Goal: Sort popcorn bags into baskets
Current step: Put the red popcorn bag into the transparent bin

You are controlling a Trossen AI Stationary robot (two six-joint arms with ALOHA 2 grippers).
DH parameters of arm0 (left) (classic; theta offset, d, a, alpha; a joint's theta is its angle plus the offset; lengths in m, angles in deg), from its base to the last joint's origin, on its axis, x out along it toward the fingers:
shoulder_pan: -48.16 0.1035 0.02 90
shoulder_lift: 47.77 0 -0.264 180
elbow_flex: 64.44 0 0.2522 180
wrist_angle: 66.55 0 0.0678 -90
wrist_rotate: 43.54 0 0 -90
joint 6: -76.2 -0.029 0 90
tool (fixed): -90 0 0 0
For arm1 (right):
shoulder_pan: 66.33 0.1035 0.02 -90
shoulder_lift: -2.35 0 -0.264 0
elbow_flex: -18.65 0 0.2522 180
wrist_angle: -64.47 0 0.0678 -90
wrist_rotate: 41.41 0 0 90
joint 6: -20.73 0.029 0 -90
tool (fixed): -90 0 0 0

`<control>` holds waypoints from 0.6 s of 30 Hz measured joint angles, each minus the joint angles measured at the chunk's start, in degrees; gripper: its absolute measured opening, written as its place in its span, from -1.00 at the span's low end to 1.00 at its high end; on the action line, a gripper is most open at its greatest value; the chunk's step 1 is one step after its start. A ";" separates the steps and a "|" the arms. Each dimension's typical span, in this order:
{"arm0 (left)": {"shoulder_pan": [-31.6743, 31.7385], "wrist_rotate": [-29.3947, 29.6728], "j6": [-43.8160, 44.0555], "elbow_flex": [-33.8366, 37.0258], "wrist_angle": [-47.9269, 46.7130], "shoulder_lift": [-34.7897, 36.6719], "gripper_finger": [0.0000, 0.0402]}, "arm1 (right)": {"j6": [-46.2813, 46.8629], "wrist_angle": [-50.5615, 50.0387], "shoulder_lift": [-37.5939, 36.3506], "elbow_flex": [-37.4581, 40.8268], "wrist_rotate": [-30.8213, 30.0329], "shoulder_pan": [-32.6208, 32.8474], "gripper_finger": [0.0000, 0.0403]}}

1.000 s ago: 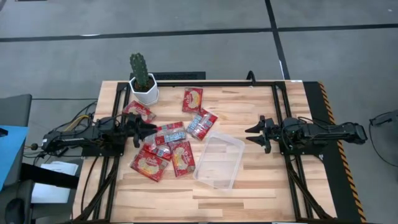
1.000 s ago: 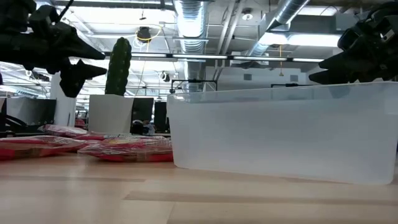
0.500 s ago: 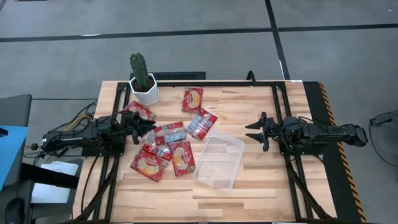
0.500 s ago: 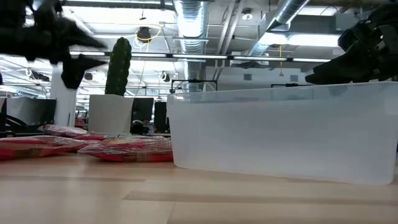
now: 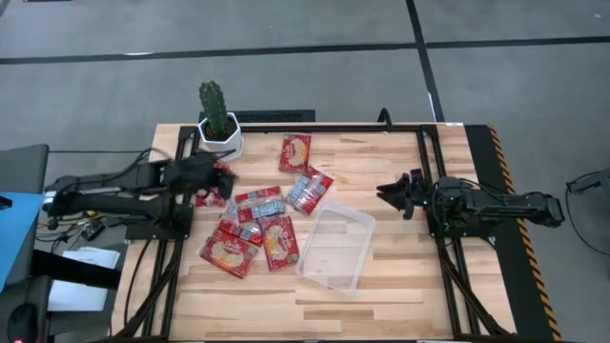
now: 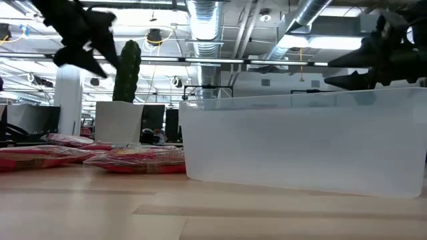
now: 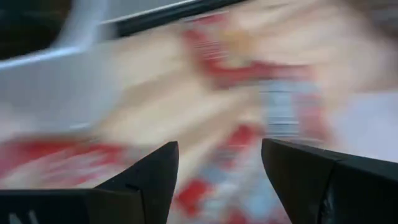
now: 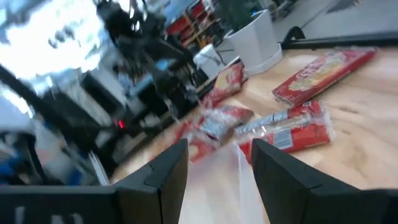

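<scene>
Red bags lie scattered just left of the clear bin, which holds none yet. The left gripper hangs empty, fingers spread, over the leftmost bag, likely choosing a pick. The right gripper, also parted and empty, waits right of the bin.

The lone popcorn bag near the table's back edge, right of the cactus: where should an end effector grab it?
That popcorn bag lies flat and apart from the pile, so come straight down from above. Pinch across its narrower width, probably near an edge seam. The left end effector is nearer it.
</scene>
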 joint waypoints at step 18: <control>31.35 -14.35 -1.11 -3.77 -11.77 -18.85 0.10 | 20.36 1.86 0.00 -0.02 0.46 -0.92 0.01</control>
